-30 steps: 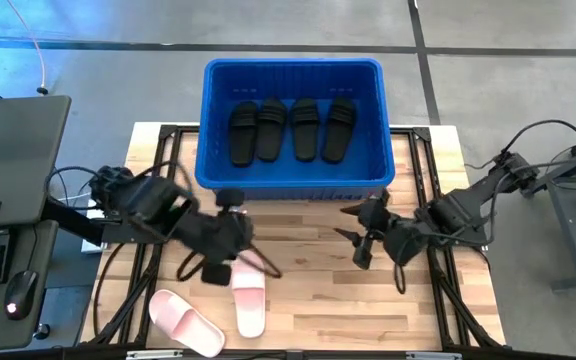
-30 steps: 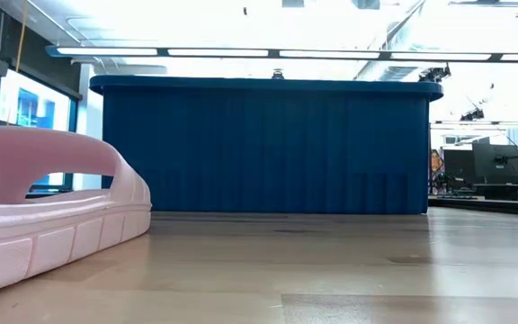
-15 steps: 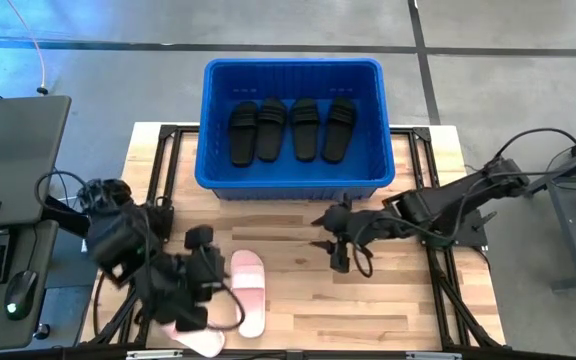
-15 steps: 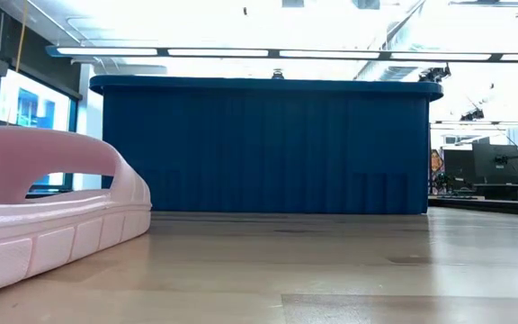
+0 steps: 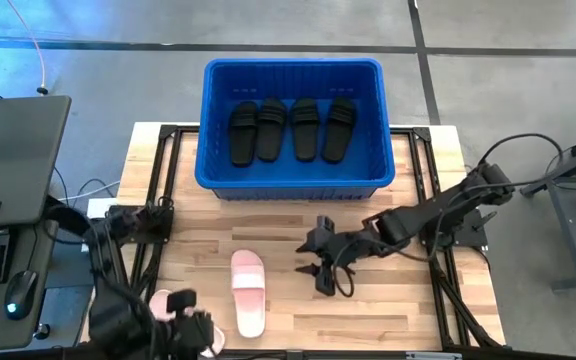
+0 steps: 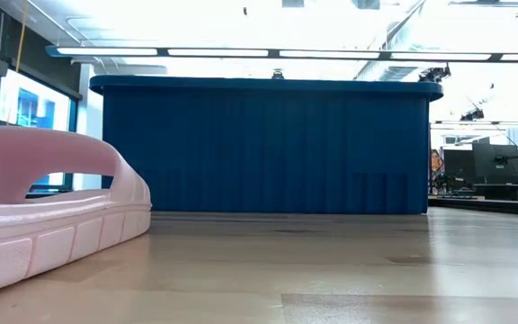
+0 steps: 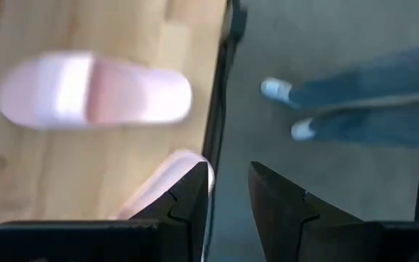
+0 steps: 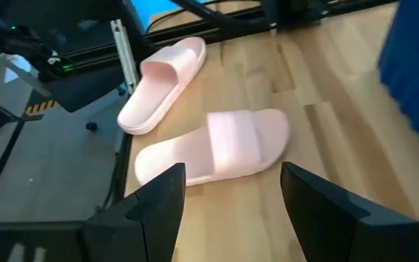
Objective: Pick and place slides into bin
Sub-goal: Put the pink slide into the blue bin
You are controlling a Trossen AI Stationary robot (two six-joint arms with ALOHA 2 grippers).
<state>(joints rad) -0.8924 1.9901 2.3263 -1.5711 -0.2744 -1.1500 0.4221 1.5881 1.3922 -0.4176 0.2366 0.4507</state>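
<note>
- Table [image 5: 418,310]: light wood top. No shift seen against the earlier high views.
- Bin [image 5: 293,70]: bright blue crate at the far middle of the table, unmoved. In the low view its ribbed wall [image 6: 263,148] fills the centre as before.
- Four black slides [image 5: 293,128]: lying side by side inside the bin, same row as one second ago.
- Right arm: it has reached further left across the table. The right gripper [image 5: 320,265] was right of centre a second ago; it is now near the middle, just right of the pink slide lying lengthwise. Its fingers [image 8: 158,200] stand spread wide with nothing between them.
- Left arm: it has pulled back from the table's middle to the near left corner. The left gripper [image 5: 190,328] now sits at the near edge, over the second pink slide. In the left wrist view its fingers [image 7: 191,193] stand a narrow gap apart, with floor showing between them and no slide pinched.
- Pink slide [image 5: 249,290]: lies flat on the wood, near centre-left, toe toward the far edge, place unchanged. Both arms are clear of it.
- Second pink slide [image 5: 165,302]: at the near left corner, now mostly hidden under the left gripper. A second ago more of it showed.
- Low view: a pink slide [image 6: 52,211] close at the left, unchanged.
- A person's legs and pale shoes [image 7: 340,109] on the floor beyond the table edge.
</note>
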